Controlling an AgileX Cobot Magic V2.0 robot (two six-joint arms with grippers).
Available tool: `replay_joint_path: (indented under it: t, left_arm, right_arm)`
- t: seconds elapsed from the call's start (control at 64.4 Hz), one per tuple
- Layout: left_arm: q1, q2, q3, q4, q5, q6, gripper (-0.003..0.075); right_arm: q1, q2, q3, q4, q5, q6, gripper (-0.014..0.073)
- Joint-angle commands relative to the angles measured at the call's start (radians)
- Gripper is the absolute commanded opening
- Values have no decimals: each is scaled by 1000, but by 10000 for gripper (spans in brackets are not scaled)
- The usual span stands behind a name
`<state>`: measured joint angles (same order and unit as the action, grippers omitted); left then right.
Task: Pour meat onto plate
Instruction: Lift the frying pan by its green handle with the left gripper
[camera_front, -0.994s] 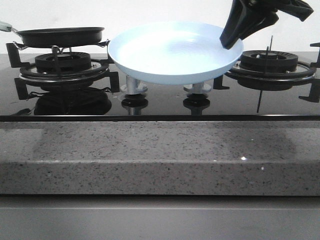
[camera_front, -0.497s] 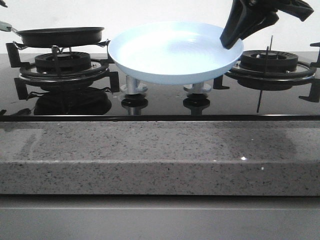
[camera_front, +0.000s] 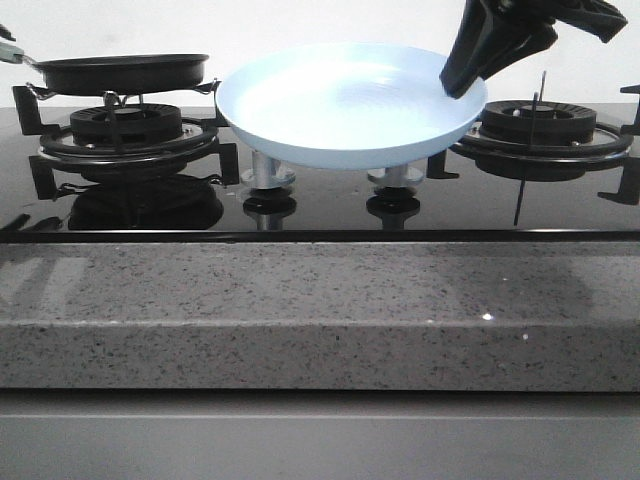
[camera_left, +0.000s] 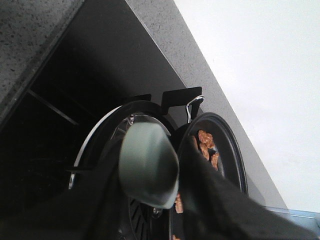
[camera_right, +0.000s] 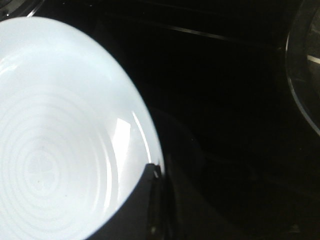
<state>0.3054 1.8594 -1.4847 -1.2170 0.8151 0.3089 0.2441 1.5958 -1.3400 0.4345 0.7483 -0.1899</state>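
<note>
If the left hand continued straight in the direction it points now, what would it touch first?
Probably the pan handle: it lies right between the left hand's fingers, with the pan holding the meat beyond it. Whether they already touch it is unclear.

A black frying pan (camera_front: 118, 72) sits on the left burner (camera_front: 125, 125) of a glossy black stovetop (camera_front: 320, 205).

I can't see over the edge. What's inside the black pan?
The left wrist view shows orange-brown meat lying inside the frying pan. The pan's pale handle and the dark left gripper cover part of it, so how much meat there is stays hidden.
</note>
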Motion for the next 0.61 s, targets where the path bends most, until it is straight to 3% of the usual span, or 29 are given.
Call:
replay_joint_path:
  t: [0.0,0.078,0.217,0.513,0.59]
  left_arm:
    - [3,-46,-33,-61,12,1,72]
    - [3,-46,-33,-61,12,1,-20]
    - [10,-46,-33,-109,42,1,-20]
    - [52,-66,-34,-447,203,73,-20]
    - [52,-92,-40,-462,208,83,-20]
  right_arm:
    - [-1,-46,-26,31,-48,-8,-60]
    - [-1,-46,-26,31,-48,-8,-60]
    - [-1,-46,-26,31,-48,-8,-60]
    - [-1,-46,-26,31,-48,-8,-60]
    - [-1,-46,-26,31,-48,-8,-60]
